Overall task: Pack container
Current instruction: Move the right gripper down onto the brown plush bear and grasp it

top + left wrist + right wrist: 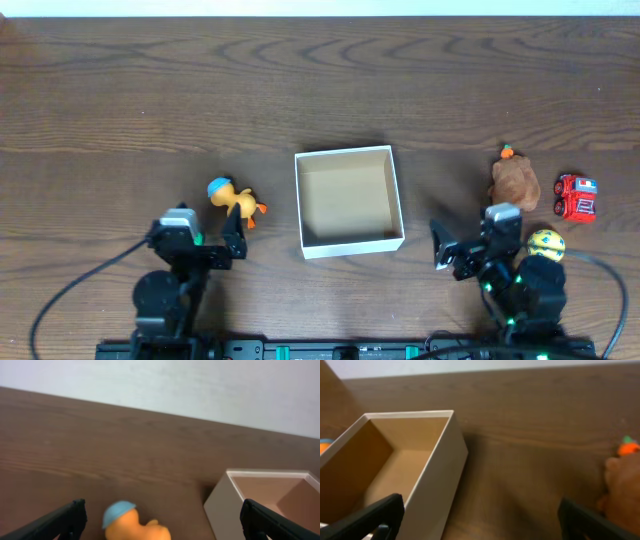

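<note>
White cardboard, thin-walled and tan inside, the container (352,243) sits empty at the centre of the bench (320,80); I judge it light, easily dented and apt to slide, so pinch one wall at its rim rather than squeeze across; the left hand (162,512) at its eight o'clock and the right hand (480,507) at four o'clock both gape wide, holding nothing; a duck (232,198) lies at nine o'clock, a brown plush (514,182) at three.
</note>
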### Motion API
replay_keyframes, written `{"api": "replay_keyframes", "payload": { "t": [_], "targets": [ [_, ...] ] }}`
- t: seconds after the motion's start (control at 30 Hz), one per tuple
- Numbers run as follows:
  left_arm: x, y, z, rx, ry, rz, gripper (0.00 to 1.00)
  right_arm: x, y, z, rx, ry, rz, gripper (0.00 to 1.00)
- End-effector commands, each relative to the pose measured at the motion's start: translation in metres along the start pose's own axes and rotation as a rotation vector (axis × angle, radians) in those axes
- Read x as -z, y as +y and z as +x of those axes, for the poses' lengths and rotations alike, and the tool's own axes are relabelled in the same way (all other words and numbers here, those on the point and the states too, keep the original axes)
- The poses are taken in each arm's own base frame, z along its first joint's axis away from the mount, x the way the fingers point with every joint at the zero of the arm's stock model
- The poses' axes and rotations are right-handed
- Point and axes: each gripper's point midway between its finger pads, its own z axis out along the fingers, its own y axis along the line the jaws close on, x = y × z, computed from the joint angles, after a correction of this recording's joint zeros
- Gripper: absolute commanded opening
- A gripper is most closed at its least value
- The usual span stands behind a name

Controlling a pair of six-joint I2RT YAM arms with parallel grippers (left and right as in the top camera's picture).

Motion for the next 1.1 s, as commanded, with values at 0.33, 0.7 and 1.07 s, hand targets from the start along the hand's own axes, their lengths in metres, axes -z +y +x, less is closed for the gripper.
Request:
{"api": "replay_keyframes", "payload": {
  "t": [0.33,0.7,1.07],
  "targets": [
    [-0.007,0.031,-0.058,-0.217,0.379,-0.282,0.98,-0.003,-0.021,-0.110,-0.010,0.386,0.227,0.99],
    [-0.033,0.065,-0.035,-0.164,0.616,-0.400,0.98,-0.063,-0.053,-0.088,-0.242,0.545,0.361,0.99],
    [-0.033,0.070,-0.016,-0.162,0.704,-0.408,0.98,-0.072,-0.162,-0.017,-0.407,0.760,0.669,0.99]
  ]
}}
